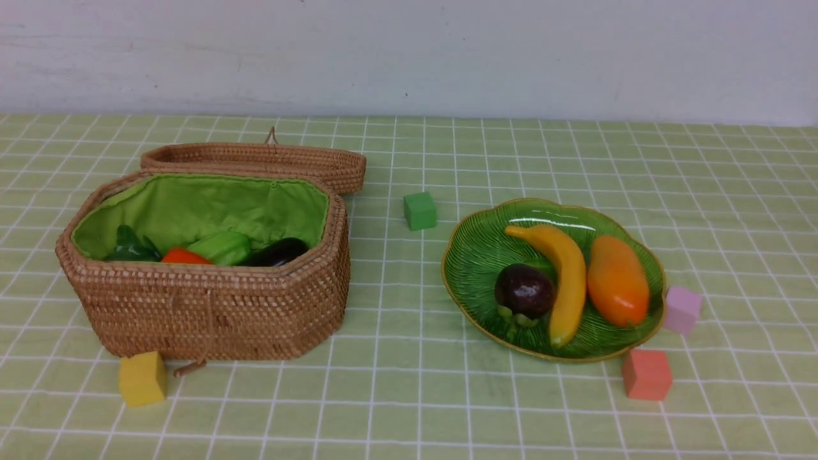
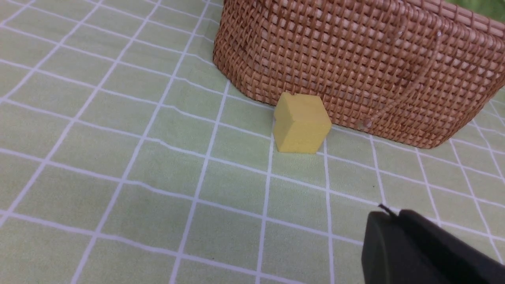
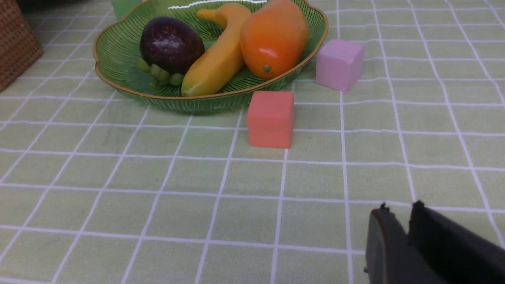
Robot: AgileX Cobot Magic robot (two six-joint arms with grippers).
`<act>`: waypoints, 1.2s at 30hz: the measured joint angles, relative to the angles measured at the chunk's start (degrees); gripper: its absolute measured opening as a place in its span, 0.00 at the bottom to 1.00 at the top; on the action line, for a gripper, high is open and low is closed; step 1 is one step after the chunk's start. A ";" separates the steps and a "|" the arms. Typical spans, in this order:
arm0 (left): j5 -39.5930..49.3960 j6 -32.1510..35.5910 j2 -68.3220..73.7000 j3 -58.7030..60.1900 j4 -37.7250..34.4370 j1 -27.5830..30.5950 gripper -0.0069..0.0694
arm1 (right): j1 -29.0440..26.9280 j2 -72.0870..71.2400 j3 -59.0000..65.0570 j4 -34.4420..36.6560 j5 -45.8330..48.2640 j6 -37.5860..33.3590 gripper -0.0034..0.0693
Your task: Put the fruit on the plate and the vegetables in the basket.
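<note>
Front view: neither arm is showing here. The basket (image 1: 211, 306) is holding the carrot (image 1: 184, 257), gourd (image 1: 220, 248) and eggplant (image 1: 280, 252); the plate (image 1: 473, 262) is carrying the banana (image 1: 562, 275), mango (image 1: 617, 281) and round purple fruit (image 1: 524, 291). By judgement, the sorting is looking complete.

Left wrist view: the left gripper (image 2: 388, 221) is sitting clenched and empty, low over the cloth. The yellow cube (image 2: 302, 124) is lying ahead of it, just short of the basket wall (image 2: 355, 71) beyond. Risk: any forward sweep would be knocking the cube into the wicker, or snagging the hanging cord (image 2: 398, 98).

Right wrist view: the right gripper (image 3: 398, 215) is showing a narrow slit between its fingertips, holding nothing; whether it counts as released cannot be told. The red cube (image 3: 271, 118) is standing ahead, just beside the plate rim (image 3: 205, 96), with the pink cube (image 3: 340, 65) farther ahead near the rim. Risk: a forward drift would be pushing the red cube against the plate and tipping the mango (image 3: 274, 37) or banana (image 3: 219, 59) out.
</note>
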 joint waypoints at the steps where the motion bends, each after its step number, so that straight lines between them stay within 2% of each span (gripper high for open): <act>1: 0.00 0.00 0.00 0.00 0.00 0.00 0.11 | 0.00 0.00 0.00 0.00 0.00 0.00 0.18; 36: 0.00 0.00 0.00 0.00 0.00 0.00 0.12 | 0.00 0.00 0.00 0.00 0.00 0.00 0.22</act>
